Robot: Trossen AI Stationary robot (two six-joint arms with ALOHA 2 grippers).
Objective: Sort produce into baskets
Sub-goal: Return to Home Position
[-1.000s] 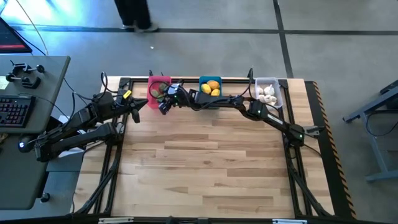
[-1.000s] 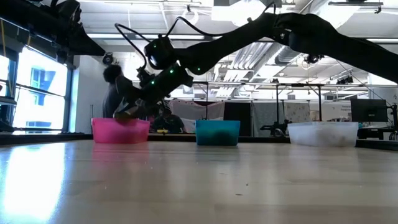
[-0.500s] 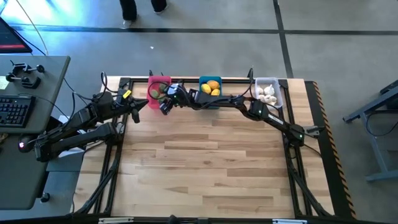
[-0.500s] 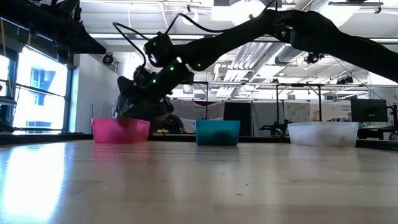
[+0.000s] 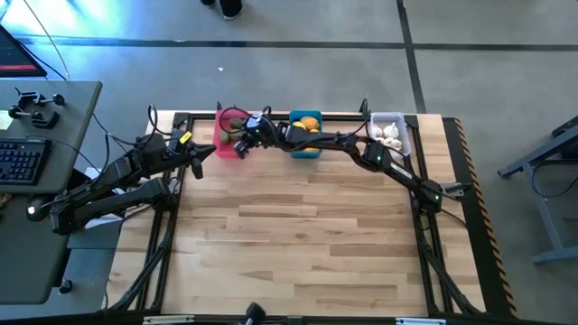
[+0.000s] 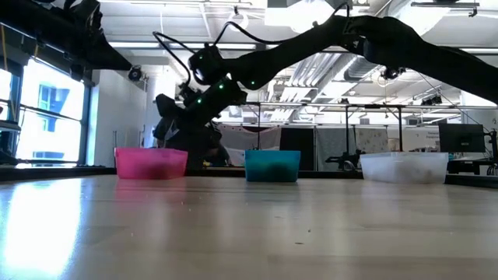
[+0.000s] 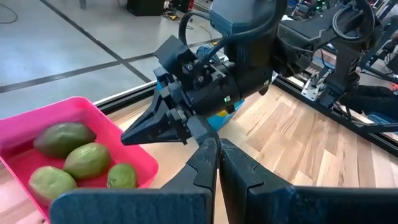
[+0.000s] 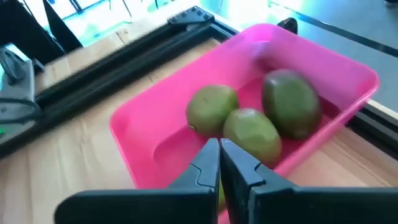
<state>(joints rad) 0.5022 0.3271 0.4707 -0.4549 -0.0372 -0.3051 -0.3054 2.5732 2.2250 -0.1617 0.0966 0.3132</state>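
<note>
**Limes [image 8: 252,134] in the pink bin [image 8: 134,134], right gripper [image 8: 219,146] lifted clear**

A second ago, in the low view, the right gripper's tips were dipped inside the pink bin. Now they hang above its rim. From above, the gripper has also shifted a little toward the table's [image 5: 298,235] far edge. Its two fingers are pressed together with nothing between them.

The left wrist view shows four green limes lying close together on the bin's floor. The right wrist view catches three of them.

The left gripper [image 7: 217,146] has not moved. It waits at the table's left side, just beside the pink bin, fingers closed and empty, pointing toward the right gripper but apart from it.

All three bins stand in a row along the far edge. The blue bin [image 5: 305,150] is in the middle and holds yellow-orange lemons [image 5: 308,124]. The right arm reaches across it and hides part of it from above. The white bin [image 5: 400,122] holds pale garlic [image 5: 388,135].

On the floor beyond the table, the person whose legs showed earlier has almost left the high view. Only a shoe [image 5: 231,7] remains at the top edge.
</note>
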